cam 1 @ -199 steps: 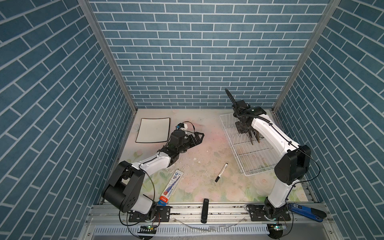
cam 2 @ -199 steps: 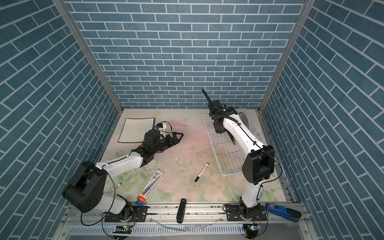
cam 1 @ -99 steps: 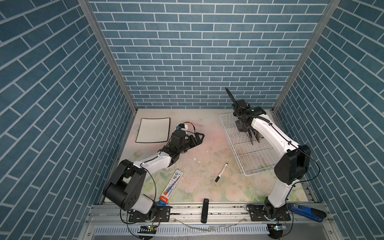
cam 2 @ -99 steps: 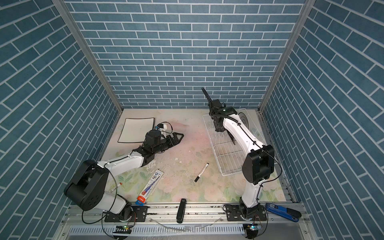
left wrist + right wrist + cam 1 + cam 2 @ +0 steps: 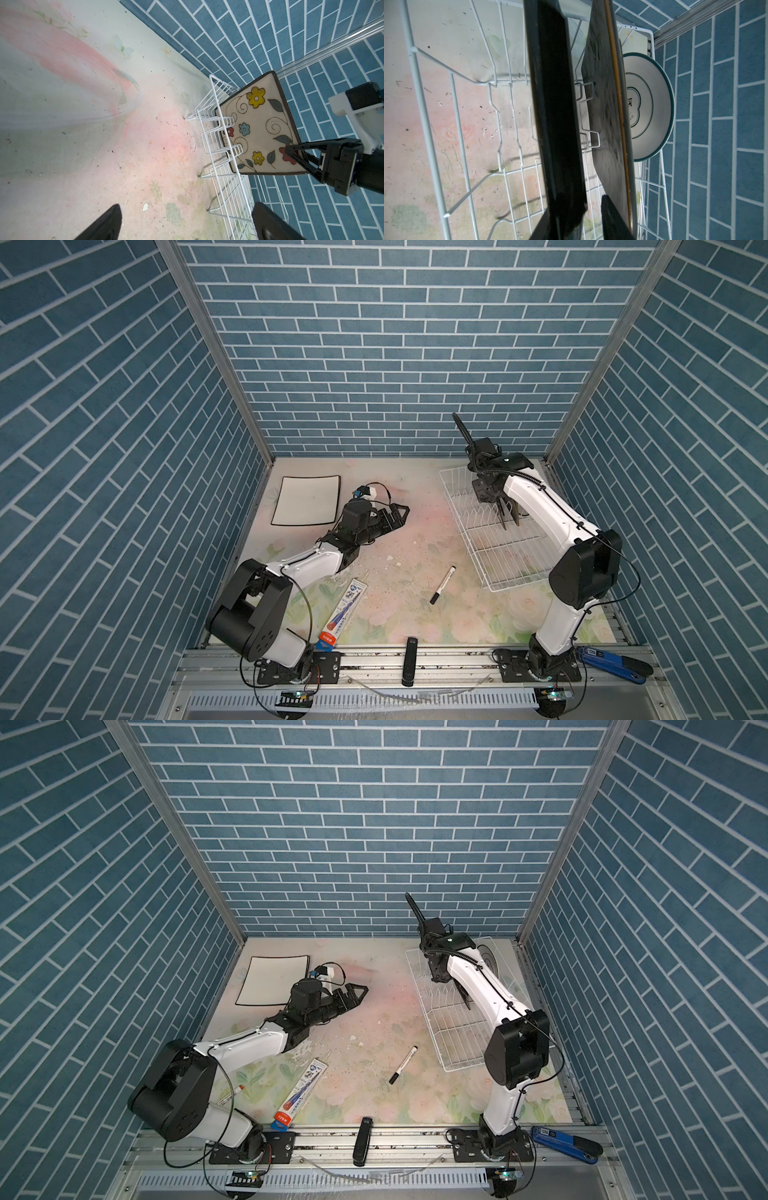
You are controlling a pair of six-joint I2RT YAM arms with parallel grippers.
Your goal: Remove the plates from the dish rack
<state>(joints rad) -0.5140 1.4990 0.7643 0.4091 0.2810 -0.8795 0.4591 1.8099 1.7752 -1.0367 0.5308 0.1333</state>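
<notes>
One marker (image 5: pixel 442 585) lies toward the near middle of the desk (image 5: pixel 419 547). One dish rack (image 5: pixel 517 585) sits on the right, its long side running near to far. There are two end effectors. The left end effector (image 5: pixel 400 516) is spread wide and empty, aimed right. The right end effector (image 5: pixel 295 154) straddles the flowered plate (image 5: pixel 259 124) at its top edge; I cannot tell whether it pinches.

There are four plates. The flowered plate, the black plate (image 5: pixel 602 104) and the round plate (image 5: pixel 652 108) stand on edge in the rack, with the flowered face turned left. The white plate (image 5: pixel 307 499) lies flat at the far left.
</notes>
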